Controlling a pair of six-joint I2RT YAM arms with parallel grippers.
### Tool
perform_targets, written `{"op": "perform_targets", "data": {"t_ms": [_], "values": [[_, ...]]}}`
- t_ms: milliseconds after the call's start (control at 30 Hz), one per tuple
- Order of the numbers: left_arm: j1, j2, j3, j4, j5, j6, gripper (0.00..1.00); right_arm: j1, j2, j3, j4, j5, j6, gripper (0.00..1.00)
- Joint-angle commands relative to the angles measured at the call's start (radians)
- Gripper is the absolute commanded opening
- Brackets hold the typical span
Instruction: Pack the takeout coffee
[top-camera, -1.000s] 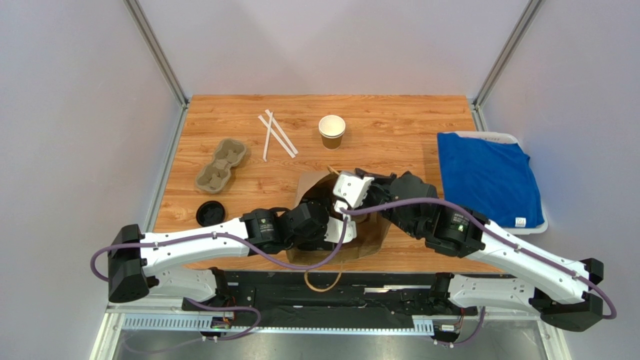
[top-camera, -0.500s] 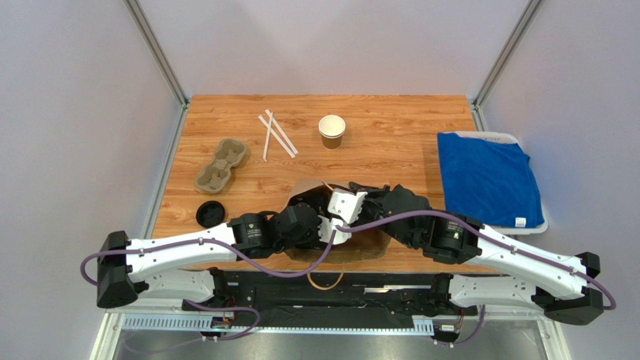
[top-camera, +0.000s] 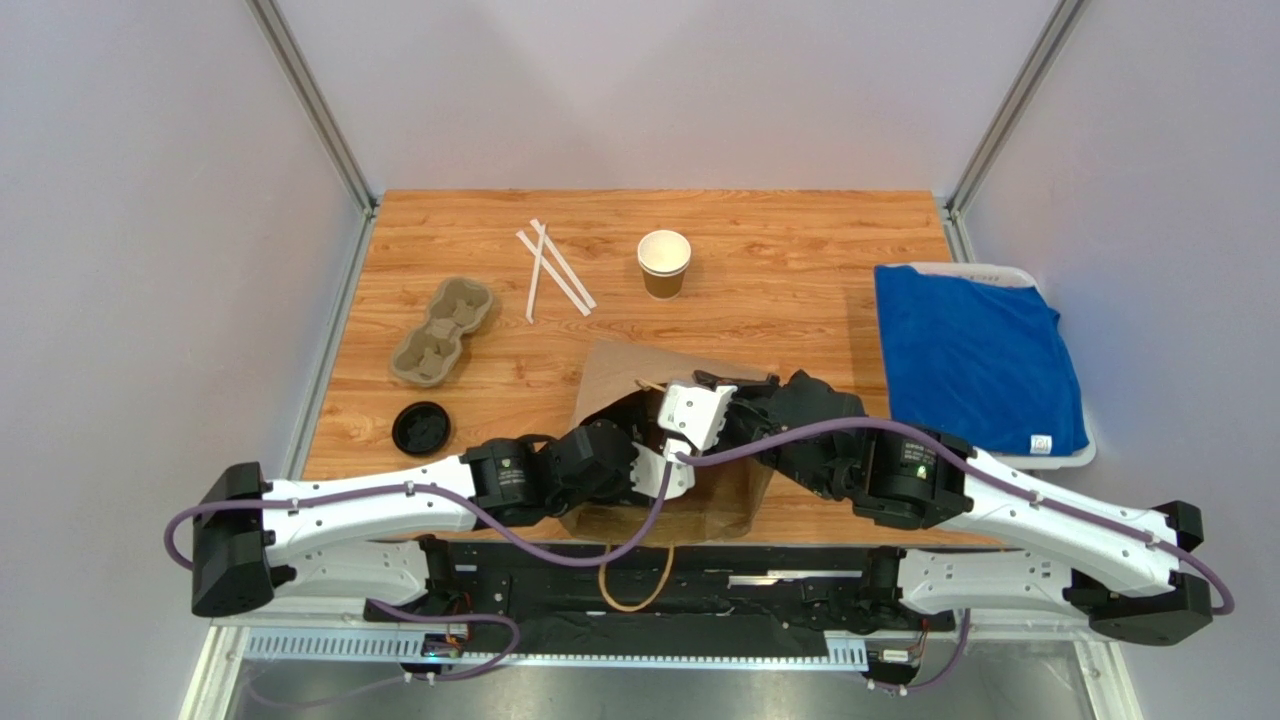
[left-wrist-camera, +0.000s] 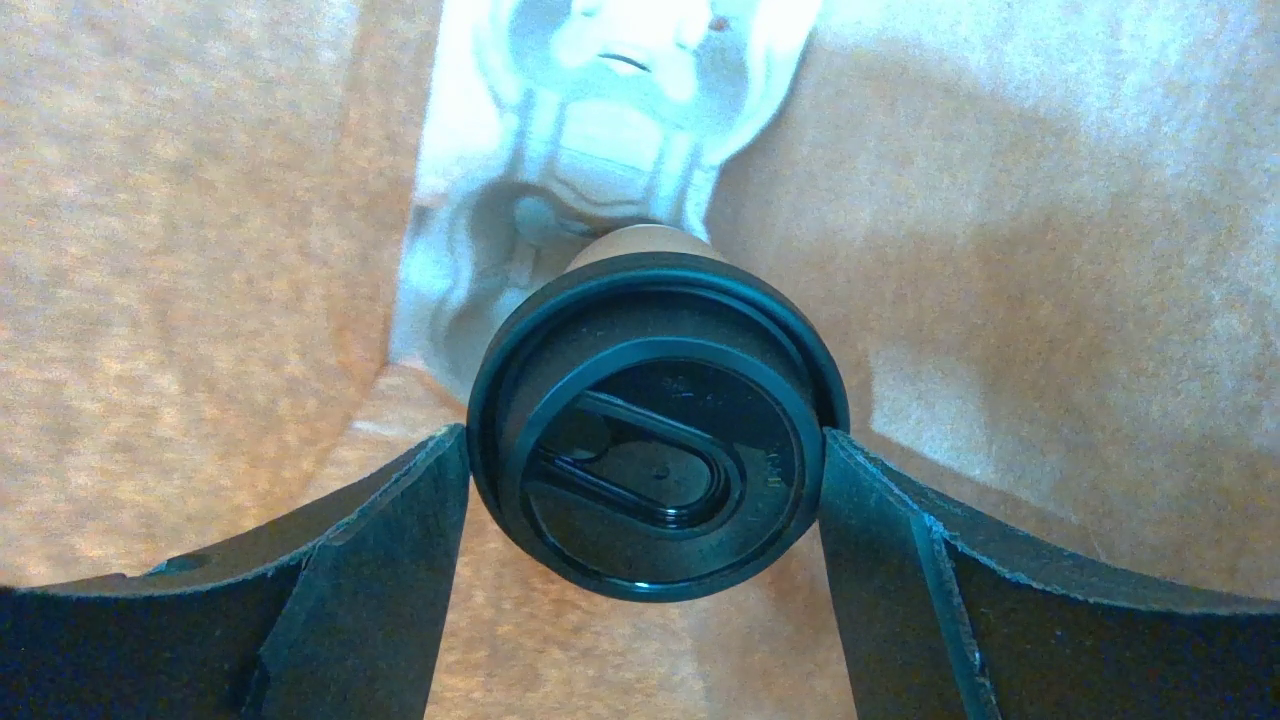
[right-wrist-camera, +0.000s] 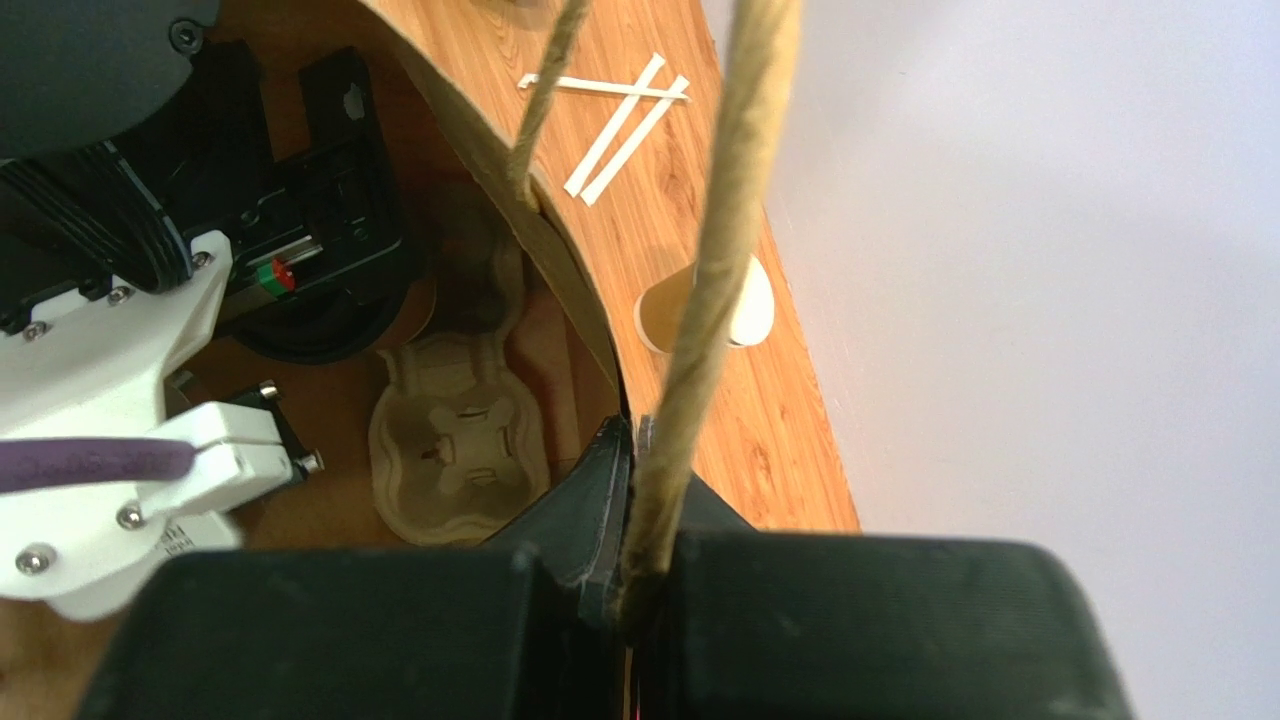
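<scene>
Pinching the brown paper bag (top-camera: 631, 372) by its cord handle (right-wrist-camera: 706, 300), the closed right tool (right-wrist-camera: 639, 588) props its mouth wide; the left tool (left-wrist-camera: 643, 458) grips the black-lidded kraft paper cup (left-wrist-camera: 661, 480) inside, jaws spread.

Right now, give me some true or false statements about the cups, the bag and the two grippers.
The left gripper holds the takeout coffee inside the paper bag. True.
The right gripper is open and empty. False: it is shut on the bag's twine handle.
The lidless cup lies tipped over. False: it stands upright on the table.
A loose black lid lies on the table near the pulp carrier. True.
</scene>
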Motion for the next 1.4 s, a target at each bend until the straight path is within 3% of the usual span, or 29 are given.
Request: {"op": "perform_targets", "data": {"t_ms": [0, 233, 800, 1100, 1367], "values": [[-0.002, -0.062, -0.04, 0.107, -0.021, 0.045, 0.28, 0.016, -0.007, 0.048, 0.0, -0.012, 0.028, 0.0], [-0.002, -0.087, -0.025, 0.12, -0.039, 0.095, 0.27, 0.017, -0.009, 0.039, -0.008, -0.026, 0.036, 0.0], [-0.002, 0.017, 0.021, 0.083, -0.139, 0.148, 0.21, 0.017, 0.002, 0.076, -0.059, -0.092, 0.071, 0.0], [0.035, -0.003, 0.001, 0.109, -0.064, 0.149, 0.22, 0.017, 0.017, 0.106, -0.091, -0.134, 0.086, 0.0], [0.039, -0.041, 0.007, -0.004, 0.028, 0.116, 0.2, 0.017, 0.022, 0.103, -0.08, -0.132, 0.083, 0.0]]}}
